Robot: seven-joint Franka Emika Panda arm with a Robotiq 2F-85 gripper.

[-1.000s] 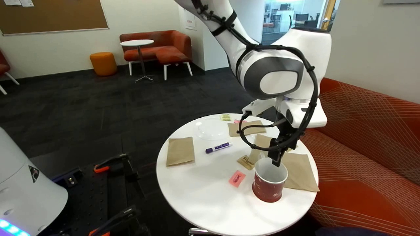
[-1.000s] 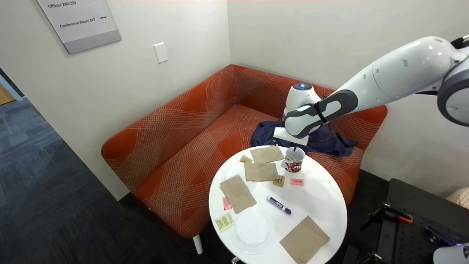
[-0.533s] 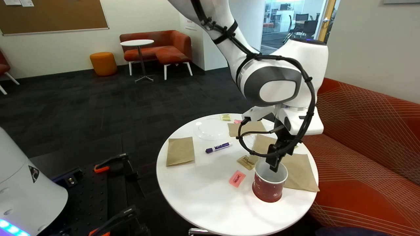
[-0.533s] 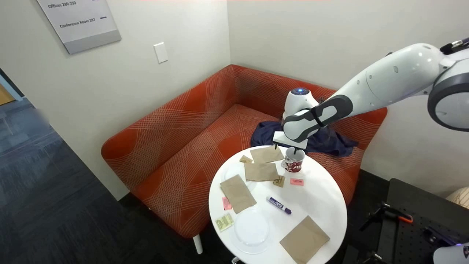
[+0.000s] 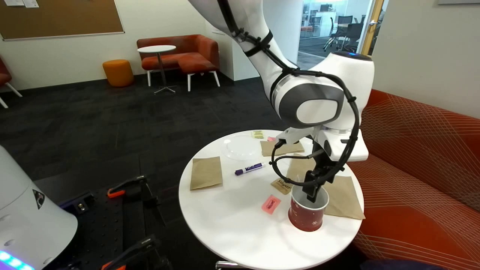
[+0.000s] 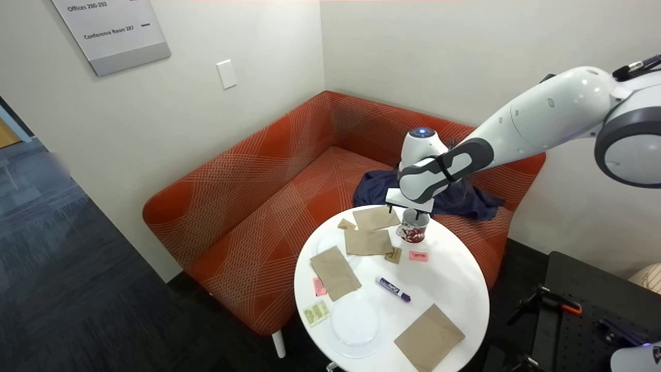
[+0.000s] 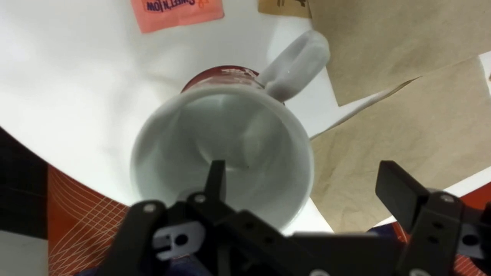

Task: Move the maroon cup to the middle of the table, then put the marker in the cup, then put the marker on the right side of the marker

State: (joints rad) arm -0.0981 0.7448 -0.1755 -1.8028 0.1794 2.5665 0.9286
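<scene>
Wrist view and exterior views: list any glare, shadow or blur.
Wrist view: white tabletop bleached at left, soft shadows beside the maroon mug, gripper slightly blurred at bottom; in an exterior view, blue light strip glares; in both exterior views, a clear plate barely shows.

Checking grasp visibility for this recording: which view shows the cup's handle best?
The wrist view: the handle is large and uncovered there. In the exterior views it is either small, at the side of the cup, or mostly hidden behind the cup.

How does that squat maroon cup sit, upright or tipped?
Upright: the maroon cup rests bottom down on the round white table, mouth facing up.
</scene>
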